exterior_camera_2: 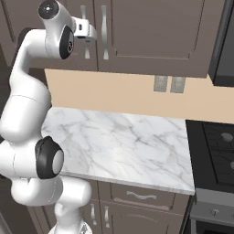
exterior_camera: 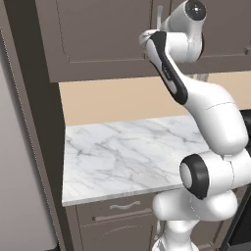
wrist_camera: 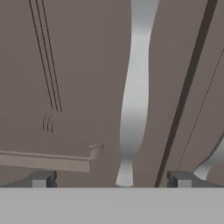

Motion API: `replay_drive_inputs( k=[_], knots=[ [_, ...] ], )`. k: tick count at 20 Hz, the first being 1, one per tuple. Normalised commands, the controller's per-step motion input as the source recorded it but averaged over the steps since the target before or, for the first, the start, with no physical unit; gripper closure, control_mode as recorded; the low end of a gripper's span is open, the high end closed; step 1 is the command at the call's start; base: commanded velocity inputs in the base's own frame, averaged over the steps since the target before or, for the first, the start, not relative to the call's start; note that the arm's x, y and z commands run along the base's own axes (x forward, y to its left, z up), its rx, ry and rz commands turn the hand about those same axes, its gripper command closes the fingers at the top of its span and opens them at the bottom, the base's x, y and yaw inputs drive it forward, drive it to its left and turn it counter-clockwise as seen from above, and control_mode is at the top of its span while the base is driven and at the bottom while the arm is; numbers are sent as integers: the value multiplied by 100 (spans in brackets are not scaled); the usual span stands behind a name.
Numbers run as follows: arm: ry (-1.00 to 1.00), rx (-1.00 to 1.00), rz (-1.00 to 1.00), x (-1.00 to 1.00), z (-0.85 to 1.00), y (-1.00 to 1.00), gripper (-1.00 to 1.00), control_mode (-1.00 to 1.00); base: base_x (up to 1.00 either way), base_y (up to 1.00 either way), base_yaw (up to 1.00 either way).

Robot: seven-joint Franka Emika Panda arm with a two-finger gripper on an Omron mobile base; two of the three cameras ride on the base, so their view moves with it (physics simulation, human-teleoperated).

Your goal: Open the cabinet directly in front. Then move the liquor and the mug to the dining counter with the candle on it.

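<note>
At the wall cabinet, doors shut, gripper raised to a wavy silver handle.

Nearest in the hand view: two dark fingertips spread wide apart, gripping nothing, one on each side of the handle's lower end. Just beyond, the dark grey-brown door panel with its recessed frame, and a dark seam between the two doors to the right of the handle. Lower down in the base views: a white grey-veined marble worktop over drawer-fronted base cabinets. Behind it, a beige backsplash with two grey wall plates. To the right, a black stove.
</note>
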Motion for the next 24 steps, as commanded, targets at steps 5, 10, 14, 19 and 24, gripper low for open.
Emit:
replay_drive_inputs(
  k=[5, 10, 14, 19, 24],
  knots=[
    [0, 0, 0, 28, 0, 0, -100, -100, 0, 0, 0],
    [0, -1, 0, 28, -1, 0, -100, -100, 0, 0, 0],
    [0, -2, 0, 31, -7, 3, -100, -100, 0, 0, 0],
    [0, -1, 0, 34, -13, 2, -100, -100, 0, 0, 0],
    [0, -1, 0, 31, -19, 0, -100, -100, 0, 0, 0]
  ],
)
